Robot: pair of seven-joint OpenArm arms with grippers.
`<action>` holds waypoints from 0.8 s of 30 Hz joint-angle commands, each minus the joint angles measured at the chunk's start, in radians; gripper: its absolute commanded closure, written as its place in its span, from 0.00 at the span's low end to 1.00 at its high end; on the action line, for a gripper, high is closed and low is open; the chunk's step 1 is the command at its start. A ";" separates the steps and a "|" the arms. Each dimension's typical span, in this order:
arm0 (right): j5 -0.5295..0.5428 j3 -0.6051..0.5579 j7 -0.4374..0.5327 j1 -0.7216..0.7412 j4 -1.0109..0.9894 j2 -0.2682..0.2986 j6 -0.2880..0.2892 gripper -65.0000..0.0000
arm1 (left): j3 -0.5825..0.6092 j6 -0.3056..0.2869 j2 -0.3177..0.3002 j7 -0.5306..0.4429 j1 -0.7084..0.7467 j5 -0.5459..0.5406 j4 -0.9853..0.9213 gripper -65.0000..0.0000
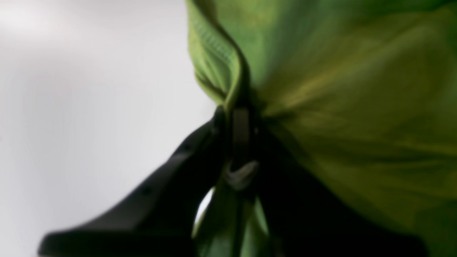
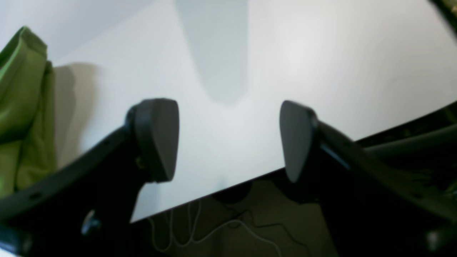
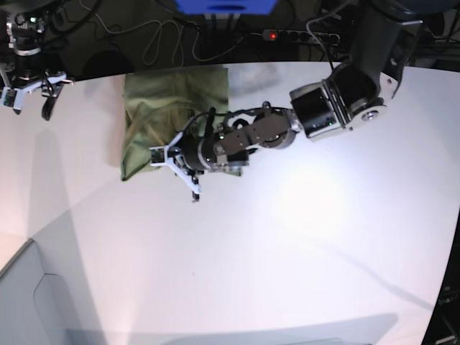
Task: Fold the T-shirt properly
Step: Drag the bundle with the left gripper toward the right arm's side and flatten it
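Observation:
The olive-green T-shirt [image 3: 165,100] lies folded into a rough rectangle at the back of the white table [image 3: 287,251]. My left gripper [image 3: 172,169] reaches across to the shirt's near edge. In the left wrist view the left gripper [image 1: 237,114] is shut, with a fold of the T-shirt [image 1: 357,89] pinched between its tips; the picture is blurred. My right gripper [image 3: 29,97] hangs at the table's far left corner, away from the shirt. In the right wrist view the right gripper [image 2: 226,139] is open and holds nothing, with the T-shirt [image 2: 21,107] at the left edge.
The table's edge [image 2: 285,167] runs just under the right gripper, with cables [image 2: 214,232] on the floor below. A power strip [image 3: 298,34] and more cables lie behind the table. The left arm [image 3: 338,100] stretches in from the back right.

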 commanded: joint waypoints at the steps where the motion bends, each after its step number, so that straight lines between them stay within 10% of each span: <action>1: 0.011 0.003 0.029 -0.002 0.018 0.012 0.015 0.35 | -0.023 -0.025 -0.004 0.065 0.007 0.010 -0.007 0.80; 7: 0.008 -0.023 0.029 -0.002 0.018 0.006 0.015 0.35 | -0.181 -0.025 -0.005 0.065 0.010 0.010 0.027 0.43; 24: 0.005 -0.258 0.029 -0.040 0.022 -0.002 0.045 0.34 | -0.801 -0.023 -0.091 0.065 0.274 0.005 0.477 0.43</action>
